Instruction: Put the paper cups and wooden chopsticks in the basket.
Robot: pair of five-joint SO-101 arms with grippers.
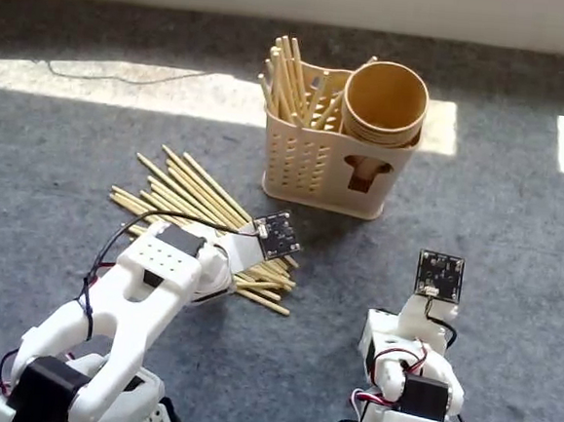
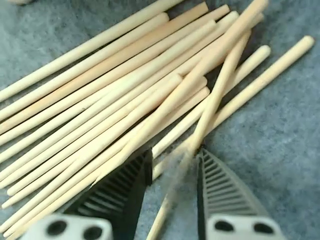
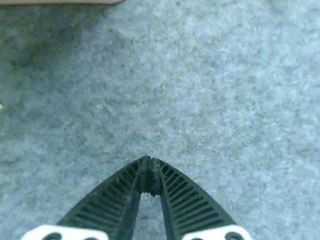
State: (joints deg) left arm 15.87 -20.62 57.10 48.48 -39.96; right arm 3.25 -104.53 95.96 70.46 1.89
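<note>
A loose pile of wooden chopsticks (image 1: 194, 209) lies on the grey carpet, left of the cream basket (image 1: 315, 170). The basket holds several chopsticks (image 1: 292, 80) and stacked paper cups (image 1: 384, 102). My left gripper (image 2: 172, 157) is down at the near right end of the pile, open, with one chopstick (image 2: 220, 85) running between its fingers (image 2: 215, 180). The left arm (image 1: 155, 269) stretches over the pile. My right gripper (image 3: 149, 175) is shut on nothing above bare carpet, and its arm (image 1: 416, 368) stands folded at the front right.
Grey carpet (image 1: 513, 249) covers the whole work area. A bright strip of sunlight (image 1: 106, 85) crosses it behind the basket. A thin cable (image 1: 98, 69) lies at the back left.
</note>
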